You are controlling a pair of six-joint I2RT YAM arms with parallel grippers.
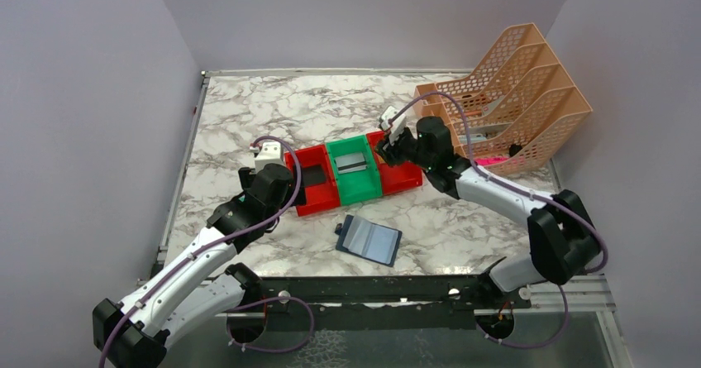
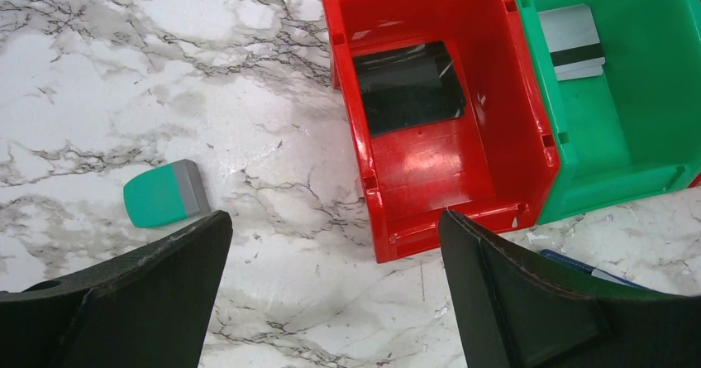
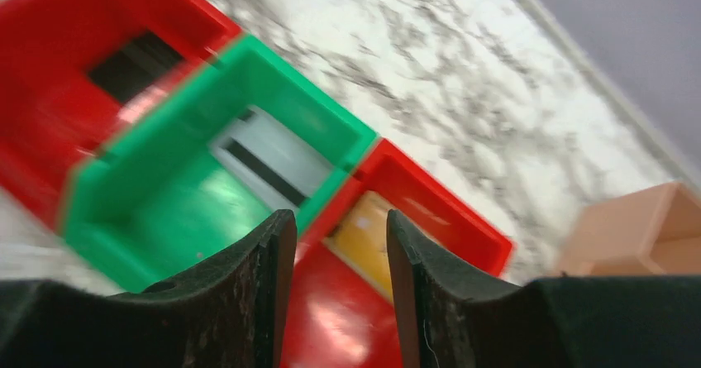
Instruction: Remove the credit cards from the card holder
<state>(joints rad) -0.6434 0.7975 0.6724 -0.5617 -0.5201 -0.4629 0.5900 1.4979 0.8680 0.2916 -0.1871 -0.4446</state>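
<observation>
My left end effector (image 2: pixel 335 227) is spread wide, empty. My right end effector (image 3: pixel 340 219) hangs slightly parted above the gold card (image 3: pixel 364 237).

You see a left red bin (image 1: pixel 318 206), green bin (image 1: pixel 360 193) and right red bin (image 1: pixel 405 178) touching in a row, a teal block (image 2: pixel 164 194) to their left, and an orange mesh rack (image 1: pixel 529 103) to their right.

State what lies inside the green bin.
One silver-grey card with a dark stripe lies flat on the floor of the green bin. Anything beneath the card is covered.
</observation>
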